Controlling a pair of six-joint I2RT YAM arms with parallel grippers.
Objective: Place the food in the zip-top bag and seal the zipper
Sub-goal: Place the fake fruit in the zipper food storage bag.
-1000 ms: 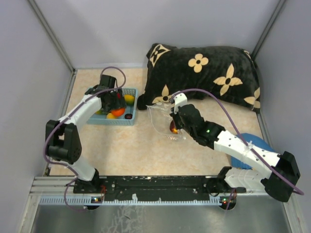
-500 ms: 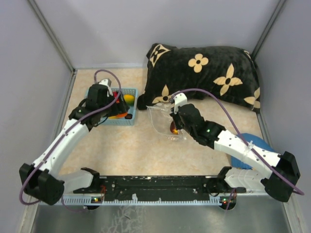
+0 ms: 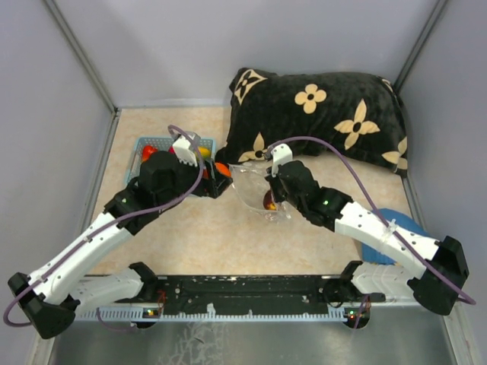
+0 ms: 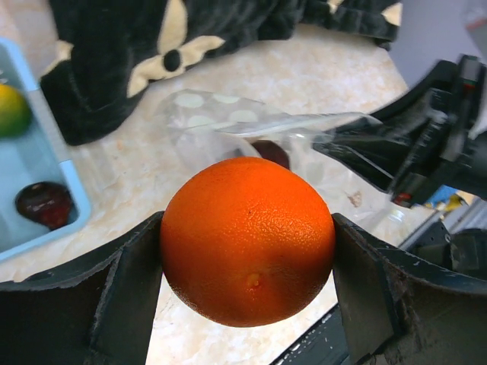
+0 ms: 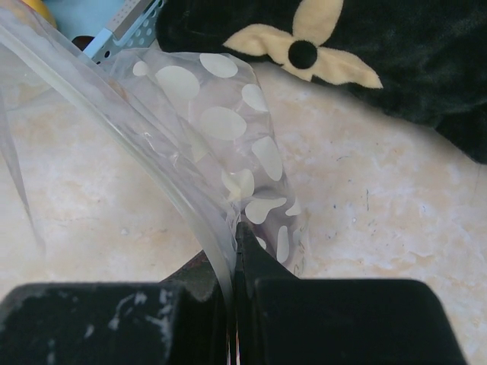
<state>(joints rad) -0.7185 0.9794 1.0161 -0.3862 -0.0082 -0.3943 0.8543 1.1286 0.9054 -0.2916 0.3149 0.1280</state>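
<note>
My left gripper (image 3: 220, 179) (image 4: 247, 262) is shut on a round orange toy fruit (image 3: 221, 168) (image 4: 247, 220) and holds it above the table, just left of the zip-top bag (image 3: 253, 188) (image 4: 221, 114). The bag is clear with white dots. My right gripper (image 3: 272, 199) (image 5: 237, 228) is shut on the bag's edge at the zipper strip (image 5: 152, 167) and holds it up. A dark red piece of food (image 3: 270, 202) (image 4: 268, 152) shows through the bag.
The light blue basket (image 3: 143, 143) (image 4: 74, 199) stands behind my left arm and holds a yellow-green fruit (image 4: 11, 110), a dark red one (image 4: 44, 204) and others. A black flowered pillow (image 3: 319, 114) lies behind the bag. A blue object (image 3: 402, 223) lies under my right arm.
My left arm has come out of the basket with the orange and swung right, up to the bag's mouth. My right gripper has kept its hold on the bag.
</note>
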